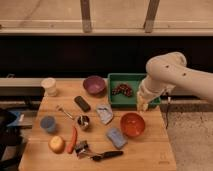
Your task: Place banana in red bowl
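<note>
The red bowl sits on the wooden table right of centre, round and orange-red. I cannot make out the banana as a separate thing, either inside the bowl or elsewhere on the table. My gripper hangs from the white arm above the bowl's far right rim, over the near edge of the green tray. Its tip looks pale; I cannot tell whether that is the banana.
The green tray holds dark grapes. A purple bowl and a white cup stand at the back. A blue-white bag, blue sponge, metal cup, carrot, round orange fruit, blue cup and black tool lie left of the bowl.
</note>
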You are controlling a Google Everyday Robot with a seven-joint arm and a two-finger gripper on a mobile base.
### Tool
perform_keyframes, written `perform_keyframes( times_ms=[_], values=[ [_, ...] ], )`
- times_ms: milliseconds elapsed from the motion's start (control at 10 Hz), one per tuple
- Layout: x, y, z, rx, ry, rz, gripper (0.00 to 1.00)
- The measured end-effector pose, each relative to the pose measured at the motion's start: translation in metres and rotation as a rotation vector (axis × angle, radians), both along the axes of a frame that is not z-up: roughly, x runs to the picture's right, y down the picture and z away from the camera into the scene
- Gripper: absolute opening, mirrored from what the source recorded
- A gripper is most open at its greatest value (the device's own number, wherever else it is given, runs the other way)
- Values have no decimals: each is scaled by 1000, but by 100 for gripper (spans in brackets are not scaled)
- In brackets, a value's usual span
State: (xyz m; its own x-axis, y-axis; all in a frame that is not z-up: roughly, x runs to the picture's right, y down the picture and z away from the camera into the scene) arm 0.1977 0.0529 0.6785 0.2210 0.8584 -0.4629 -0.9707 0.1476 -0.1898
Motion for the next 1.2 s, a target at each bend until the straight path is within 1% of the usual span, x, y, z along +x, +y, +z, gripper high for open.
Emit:
perform_keyframes(
  times_ms=[100, 200, 300, 500, 800, 900, 1000, 1100, 1200],
  values=[
    [3, -7, -5, 22, 4, 8, 0],
    [5, -9, -7, 35, 6, 13, 0],
    [5, -9, -8, 40, 4, 14, 0],
    [-1, 2, -13, 36, -2, -5, 0],
    [-15, 34, -14, -11, -10, -42, 0],
    [-19, 48, -12, -37, -20, -49, 0],
    [-23, 61, -7, -64, -31, -55, 0],
    [-31, 72, 1, -95, -54, -69, 0],
    [-38, 79, 8, -120, -70, -80, 0]
  ],
)
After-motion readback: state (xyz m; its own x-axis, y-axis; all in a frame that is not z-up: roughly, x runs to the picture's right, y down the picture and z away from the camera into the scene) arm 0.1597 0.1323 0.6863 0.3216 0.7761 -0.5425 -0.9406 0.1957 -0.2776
